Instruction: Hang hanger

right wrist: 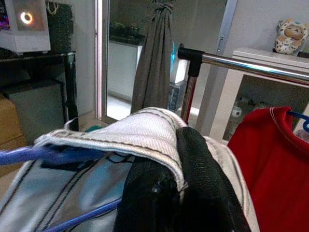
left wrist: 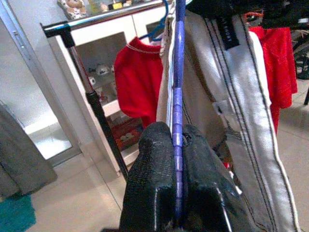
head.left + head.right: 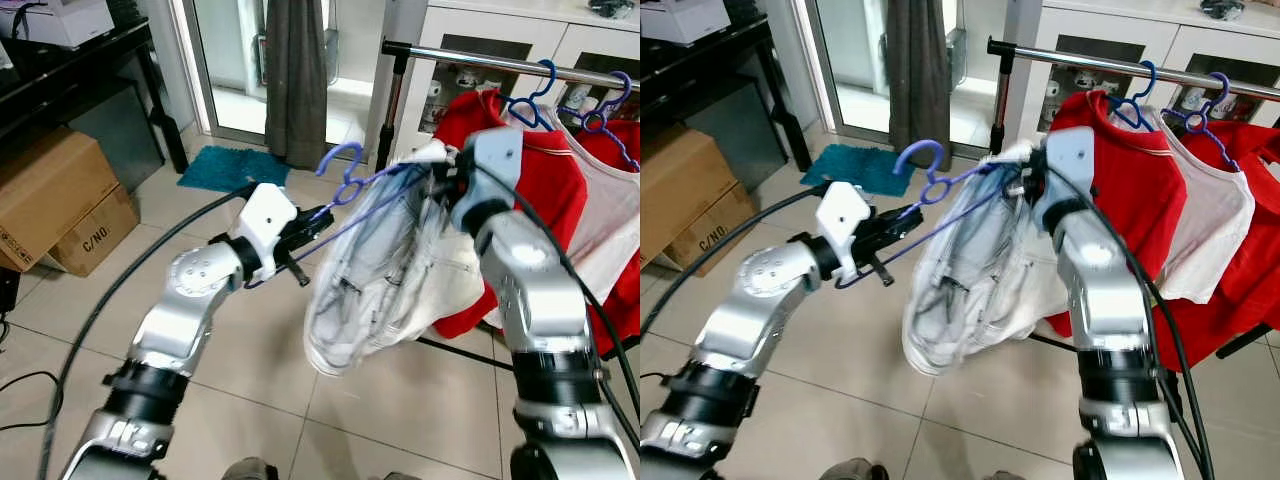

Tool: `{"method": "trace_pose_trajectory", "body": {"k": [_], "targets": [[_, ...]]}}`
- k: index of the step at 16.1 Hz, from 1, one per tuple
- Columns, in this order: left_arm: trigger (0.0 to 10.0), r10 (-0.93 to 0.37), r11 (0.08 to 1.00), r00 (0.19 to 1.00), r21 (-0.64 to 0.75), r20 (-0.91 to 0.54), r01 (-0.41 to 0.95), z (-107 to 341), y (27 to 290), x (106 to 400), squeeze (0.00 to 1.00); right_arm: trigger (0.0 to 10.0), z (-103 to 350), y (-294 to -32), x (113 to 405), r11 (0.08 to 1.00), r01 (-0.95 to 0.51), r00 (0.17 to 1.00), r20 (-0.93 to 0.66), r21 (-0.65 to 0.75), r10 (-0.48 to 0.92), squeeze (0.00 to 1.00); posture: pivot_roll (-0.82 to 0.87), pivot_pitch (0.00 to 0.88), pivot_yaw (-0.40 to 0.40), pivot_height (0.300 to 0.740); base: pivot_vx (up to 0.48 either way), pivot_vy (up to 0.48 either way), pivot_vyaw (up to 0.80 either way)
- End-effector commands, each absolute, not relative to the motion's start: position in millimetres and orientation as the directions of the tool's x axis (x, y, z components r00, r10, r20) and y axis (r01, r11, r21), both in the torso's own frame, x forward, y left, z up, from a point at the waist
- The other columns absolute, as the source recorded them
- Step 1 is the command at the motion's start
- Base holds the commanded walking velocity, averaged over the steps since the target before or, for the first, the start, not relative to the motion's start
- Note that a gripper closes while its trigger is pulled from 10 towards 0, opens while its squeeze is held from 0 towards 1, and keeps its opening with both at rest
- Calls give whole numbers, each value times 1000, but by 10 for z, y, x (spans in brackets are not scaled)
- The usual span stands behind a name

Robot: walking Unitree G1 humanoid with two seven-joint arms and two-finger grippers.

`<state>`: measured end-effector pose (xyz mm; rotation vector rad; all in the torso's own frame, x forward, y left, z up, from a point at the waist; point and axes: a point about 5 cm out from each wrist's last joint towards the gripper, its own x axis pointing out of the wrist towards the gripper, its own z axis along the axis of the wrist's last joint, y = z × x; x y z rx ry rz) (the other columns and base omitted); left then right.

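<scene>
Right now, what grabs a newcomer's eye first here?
The white shorts on a blue hanger, held up between both arms in front of the rail. The left gripper pinches the hanger's bar; the right gripper clamps the shorts' waistband. Red shirts already hang behind.

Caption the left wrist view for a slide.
Left end effector shut on the blue hanger carrying a white garment, clothes rail behind.
</scene>
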<state>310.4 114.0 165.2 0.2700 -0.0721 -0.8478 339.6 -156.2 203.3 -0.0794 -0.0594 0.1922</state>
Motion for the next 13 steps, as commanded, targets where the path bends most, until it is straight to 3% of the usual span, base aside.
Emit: {"method": "trace_pose_trajectory", "body": {"k": [1, 6, 9, 13], "targets": [[0, -759, 623, 651, 253, -34, 740, 1685, 1194, 3049, 0, 0, 2096, -1667, 3448, 988, -139, 987, 77, -62, 144, 0, -51, 0, -12, 740, 0, 0, 0], [0, -782, 606, 622, 183, -44, 774, 1644, 1399, 2793, 0, 0, 1918, -1961, 3578, 996, -4, 1000, 6, 86, 3, 0, -33, 0, -8, 740, 0, 0, 0], [0, -806, 573, 587, 148, -76, 806, 1612, 1464, 2661, 0, 0, 1798, -2087, 3573, 989, 42, 999, -31, 140, -38, 0, -29, 0, -3, 740, 0, 0, 0], [0, -801, 595, 597, 55, -44, 802, 1632, 1611, 2505, 0, 0, 1587, -2231, 3462, 974, 61, 997, -63, 217, -49, 0, -32, 0, 16, 740, 0, 0, 0]]}}
